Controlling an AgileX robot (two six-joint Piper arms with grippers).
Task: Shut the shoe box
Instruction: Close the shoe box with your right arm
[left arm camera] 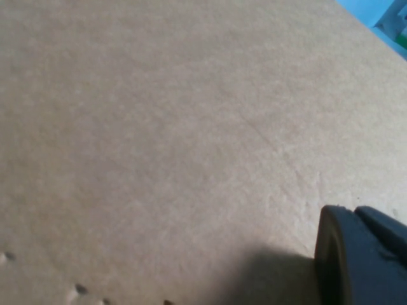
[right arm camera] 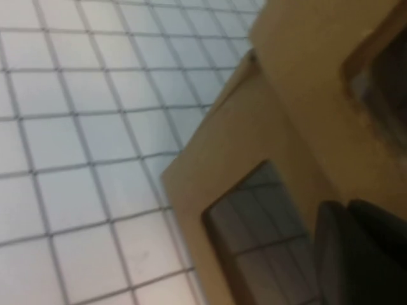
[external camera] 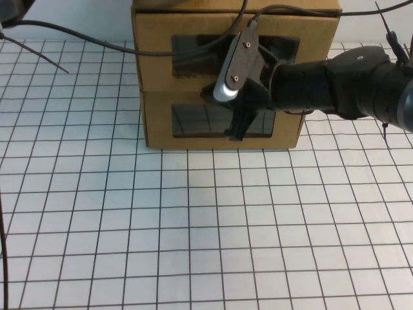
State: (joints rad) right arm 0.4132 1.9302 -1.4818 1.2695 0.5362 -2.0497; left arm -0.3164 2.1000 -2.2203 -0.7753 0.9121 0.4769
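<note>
Two brown cardboard boxes stand stacked at the back of the table. The lower one is the shoe box (external camera: 158,119), with a clear window (external camera: 200,121) in its front; its pull tab does not show. Its front sits almost flush with the box above. My right gripper (external camera: 237,129) reaches in from the right, shut and empty, with its tips clear of the shoe box's window. In the right wrist view the right gripper (right arm camera: 346,254) sits beside that window (right arm camera: 254,216). My left gripper (left arm camera: 356,260) is out of the high view, shut and close against a plain cardboard face (left arm camera: 159,127).
The upper cardboard box (external camera: 151,51) has its own window (external camera: 193,55) and sits on the shoe box. Black cables (external camera: 97,40) run across the back left. The white gridded table (external camera: 206,226) stretches in front of the boxes.
</note>
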